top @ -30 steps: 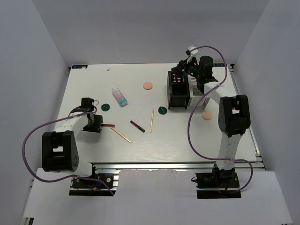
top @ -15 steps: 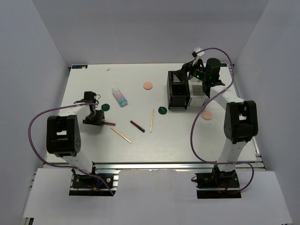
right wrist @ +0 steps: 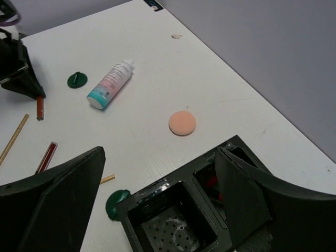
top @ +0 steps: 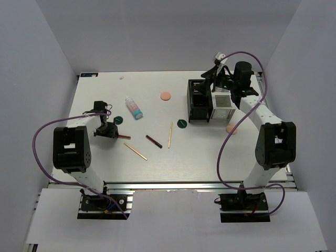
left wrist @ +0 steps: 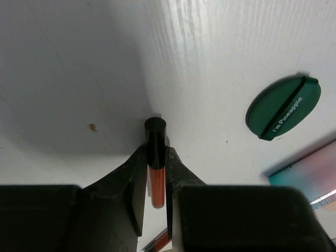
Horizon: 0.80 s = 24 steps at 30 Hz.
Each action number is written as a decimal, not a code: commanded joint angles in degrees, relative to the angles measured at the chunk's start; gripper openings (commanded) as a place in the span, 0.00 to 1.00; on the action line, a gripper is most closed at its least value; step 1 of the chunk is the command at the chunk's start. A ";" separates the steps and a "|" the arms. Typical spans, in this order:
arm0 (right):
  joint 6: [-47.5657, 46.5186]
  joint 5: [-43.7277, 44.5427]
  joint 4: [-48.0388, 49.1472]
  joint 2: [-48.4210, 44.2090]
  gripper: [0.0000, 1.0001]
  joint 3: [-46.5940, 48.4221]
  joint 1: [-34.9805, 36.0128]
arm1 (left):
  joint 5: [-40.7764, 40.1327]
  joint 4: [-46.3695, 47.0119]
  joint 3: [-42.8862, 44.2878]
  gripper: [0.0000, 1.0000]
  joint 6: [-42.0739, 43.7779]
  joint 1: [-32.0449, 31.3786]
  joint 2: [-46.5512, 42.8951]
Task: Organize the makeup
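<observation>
Judging from the spread on the table (top: pixel 157 168), looks like an early stage of the sorting. Shows something red (right wrist: pixel 211 181) in a far slot of the black box (top: pixel 199 102), possibly one item put away, though too small to name; gives no clear look inside the white box (top: pixel 222 105) just right of it. Leaves almost everything loose: the white tube (top: pixel 134 107) left of centre, one peach puff (top: pixel 166 95) to its right and farther back, a second puff (top: pixel 231 128) at the right, just near of the white box, one green disc (top: pixel 181 123) just in front of the black box, another green disc (top: pixel 118 120) at the left, one tan stick (top: pixel 135 151) and another tan stick (top: pixel 170 135) near the middle, with a dark-red pencil (top: pixel 154 141) between them. Finds the left gripper (left wrist: pixel 156 181) low over the table at the left, closed down narrow on a black-capped pencil (left wrist: pixel 156 173), pinching it from both sides, seemingly with the pencil resting on the surface and not yet lifted. Finds the right gripper (right wrist: pixel 160 157) spread wide above the black box at the far right, holding nothing and touching nothing visible. Calls, by this reckoning, for carrying the pinched pencil across to the boxes, then for collecting the rest one by one.
</observation>
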 commanded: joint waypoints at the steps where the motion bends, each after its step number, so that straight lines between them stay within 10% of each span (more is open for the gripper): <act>1: -1.63 -5.55 -1.39 -3.86 0.89 0.07 -0.16 | 1.68 0.45 -1.47 0.01 4.75 -0.13 -1.61; 5: -2.25 -8.28 -4.56 -4.03 0.77 1.21 -0.07 | 5.10 7.20 -1.29 0.00 12.03 -0.31 -10.22; 9: 0.21 -9.43 -2.90 -4.73 0.00 -0.37 -0.07 | 13.44 25.26 -4.80 0.00 16.80 -1.10 -18.31; 13: 2.41 -6.71 -0.43 -5.88 0.01 -1.95 -0.16 | 22.31 46.73 -9.37 0.00 16.81 -5.57 -18.78; 17: 2.68 -3.10 0.45 -7.98 0.63 -3.18 -0.33 | 24.26 59.15 1.31 0.00 22.68 -15.30 -7.66; 19: 1.63 -2.57 -0.07 -9.12 0.69 -3.71 -0.51 | 25.06 57.86 9.48 0.00 27.76 -17.96 -1.39; 22: 0.74 -1.60 -2.53 -10.36 0.53 -3.54 -1.39 | 26.20 54.69 26.18 0.00 32.70 -21.22 10.13; 24: 1.88 -0.82 -3.59 -10.88 0.00 -3.62 -2.35 | 27.70 56.51 35.16 0.00 34.81 -22.45 16.79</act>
